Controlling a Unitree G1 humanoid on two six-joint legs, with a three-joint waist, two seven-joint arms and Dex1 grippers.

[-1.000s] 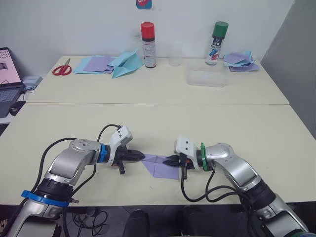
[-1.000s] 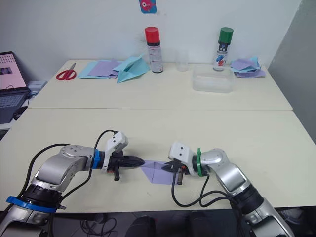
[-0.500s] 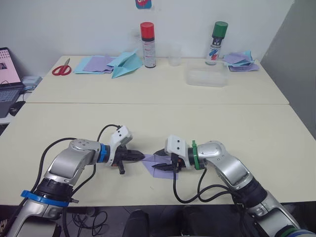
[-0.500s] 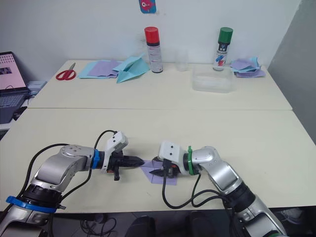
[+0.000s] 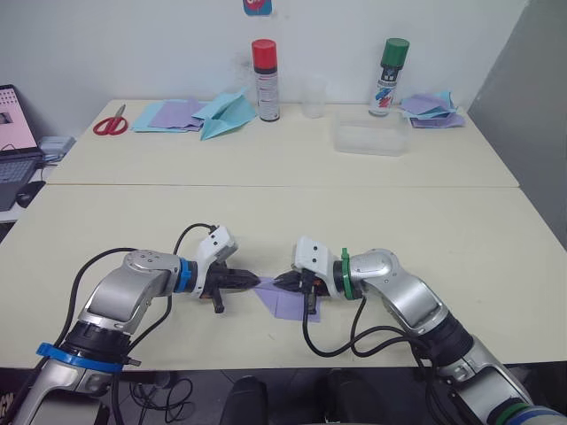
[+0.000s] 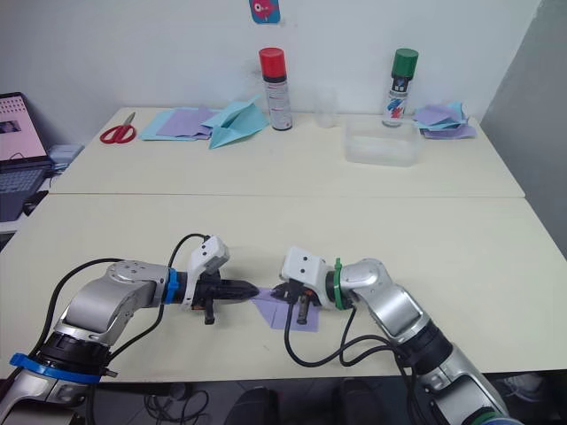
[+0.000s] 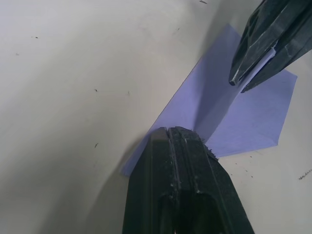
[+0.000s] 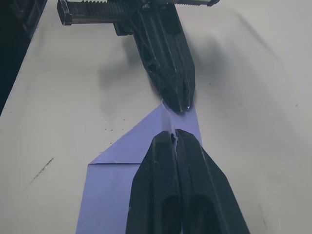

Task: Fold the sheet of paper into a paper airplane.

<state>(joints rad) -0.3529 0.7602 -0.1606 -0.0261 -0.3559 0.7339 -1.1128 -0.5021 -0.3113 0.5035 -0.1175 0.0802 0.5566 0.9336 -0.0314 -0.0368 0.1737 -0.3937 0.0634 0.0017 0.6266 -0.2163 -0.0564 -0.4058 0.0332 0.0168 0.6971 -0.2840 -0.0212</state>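
The sheet of paper is a lavender, creased, pointed shape lying flat near the front of the near table, its point toward my left. My left gripper is shut and its tip rests on that point. My right gripper faces it a short gap away, shut along the middle crease. A pale strip of paper shows between its fingers. In the right wrist view my right gripper sits on the sheet, just short of the left fingertips.
On the far table stand a red-capped can, a green-capped can, a clear cup and a clear container. A light blue paper plane, scissors and paper piles lie there. A laptop is at far left.
My right gripper has slid left along the sheet toward the left gripper, from the sheet's middle to near its point. The left gripper has stayed put.
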